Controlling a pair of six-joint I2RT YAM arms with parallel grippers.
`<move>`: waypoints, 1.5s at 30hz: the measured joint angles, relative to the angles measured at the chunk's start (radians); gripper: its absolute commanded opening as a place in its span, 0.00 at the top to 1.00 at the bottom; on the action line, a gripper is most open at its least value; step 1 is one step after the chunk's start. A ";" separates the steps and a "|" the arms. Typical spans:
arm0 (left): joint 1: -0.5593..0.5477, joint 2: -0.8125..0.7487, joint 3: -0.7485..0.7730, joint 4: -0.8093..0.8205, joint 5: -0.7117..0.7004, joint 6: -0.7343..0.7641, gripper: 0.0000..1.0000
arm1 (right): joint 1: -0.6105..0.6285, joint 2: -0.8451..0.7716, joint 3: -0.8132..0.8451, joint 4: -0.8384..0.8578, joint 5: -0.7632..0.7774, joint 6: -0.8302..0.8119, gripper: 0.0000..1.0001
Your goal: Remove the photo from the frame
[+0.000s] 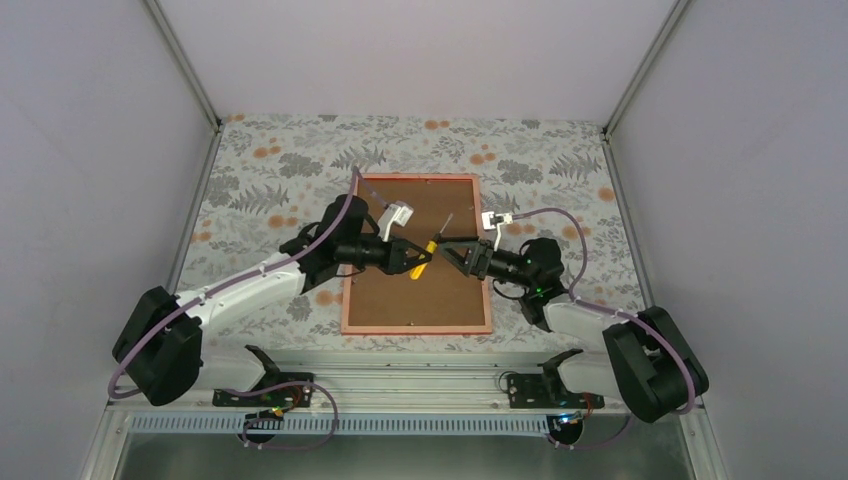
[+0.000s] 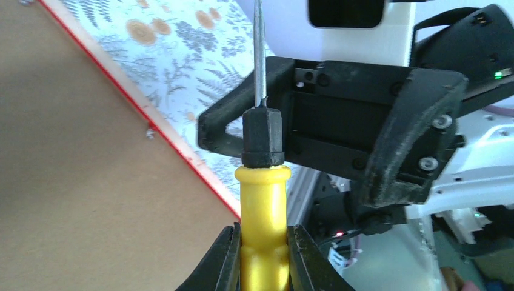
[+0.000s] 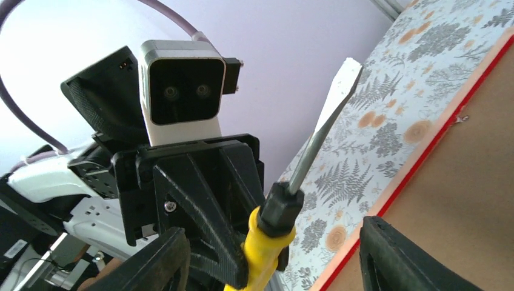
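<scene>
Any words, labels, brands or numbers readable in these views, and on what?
None can be read.
The brown back of the frame is blank; the screwdriver shows no print on its yellow handle; the tablecloth has only a floral pattern.
A small pale patch at the right wrist view's edge is too blurred to read.

Top camera looks down; close wrist cameras share screwdriver and frame.

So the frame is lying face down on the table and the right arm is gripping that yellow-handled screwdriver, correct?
Not quite: the left gripper is the one clamped on the yellow-handled screwdriver, as the left wrist view shows. The right gripper is open, its fingers spread either side of the tool. The frame does lie face down, brown backing up.
</scene>
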 measured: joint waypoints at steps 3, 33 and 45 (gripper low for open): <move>-0.011 -0.002 -0.025 0.065 0.034 -0.045 0.97 | 0.006 0.020 0.001 0.046 -0.011 0.020 0.48; -0.087 -0.065 -0.074 0.109 -0.097 -0.060 0.45 | 0.026 0.120 -0.026 0.329 -0.032 0.241 0.96; -0.362 -0.095 -0.024 -0.043 -0.694 0.076 0.28 | 0.026 -0.100 0.050 -0.269 0.128 0.184 0.96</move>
